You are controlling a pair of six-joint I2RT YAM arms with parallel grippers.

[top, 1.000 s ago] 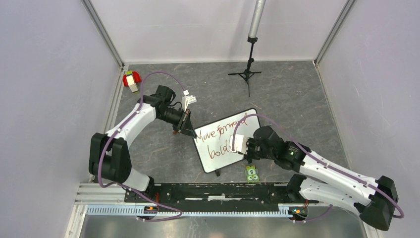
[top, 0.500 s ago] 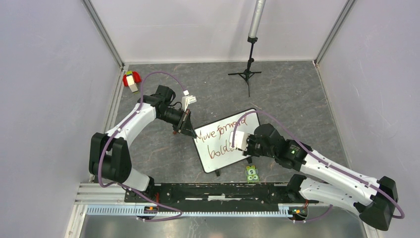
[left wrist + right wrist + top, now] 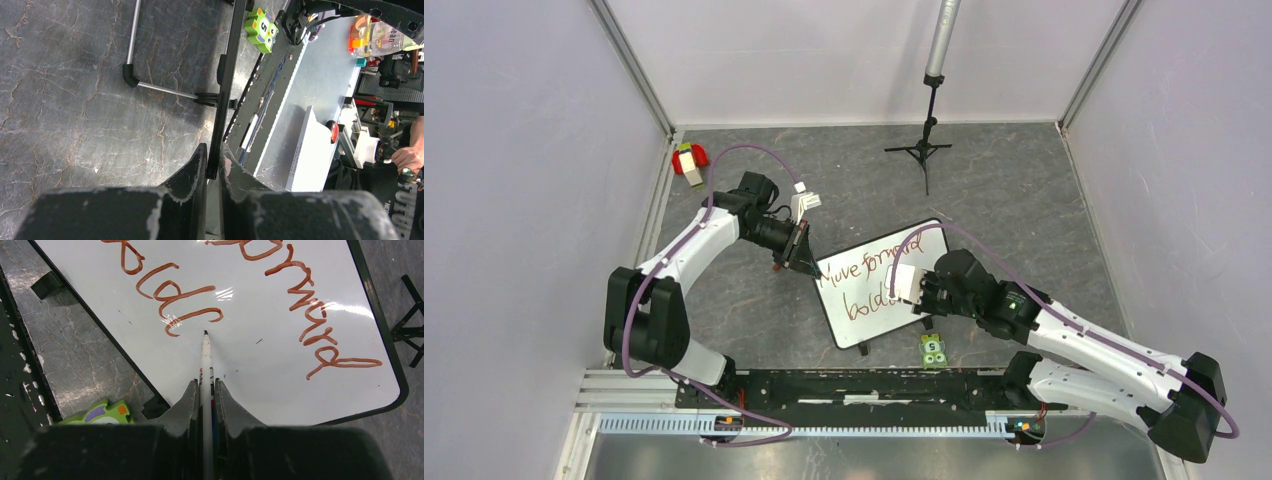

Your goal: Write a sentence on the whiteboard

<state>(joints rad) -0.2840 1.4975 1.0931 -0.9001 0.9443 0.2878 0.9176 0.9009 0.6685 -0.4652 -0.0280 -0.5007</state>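
The whiteboard point(image 3: 879, 290) stands tilted on short black legs in the middle of the floor. Reddish-brown handwriting, the sentence point(image 3: 856, 270), reads "Move forward" with "boldl" below it. My left gripper point(image 3: 807, 262) is shut on the board's thin black rim at its left corner. In the left wrist view the rim point(image 3: 227, 75) runs edge-on between the fingers point(image 3: 197, 165). My right gripper point(image 3: 914, 290) is shut on a white marker point(image 3: 205, 360) over the board's lower right part. The marker's dark tip sits on or just above the board point(image 3: 260, 365), right after the last letter of "boldl".
A green toy block point(image 3: 934, 349) with a "5" lies just in front of the board, by the right gripper. A black tripod stand point(image 3: 921, 150) rises at the back. A red, white and green object point(image 3: 689, 162) sits at the back left. An aluminium rail point(image 3: 854, 390) runs along the near edge.
My right gripper has shifted slightly toward the back with the marker. The left arm and the board have not moved.
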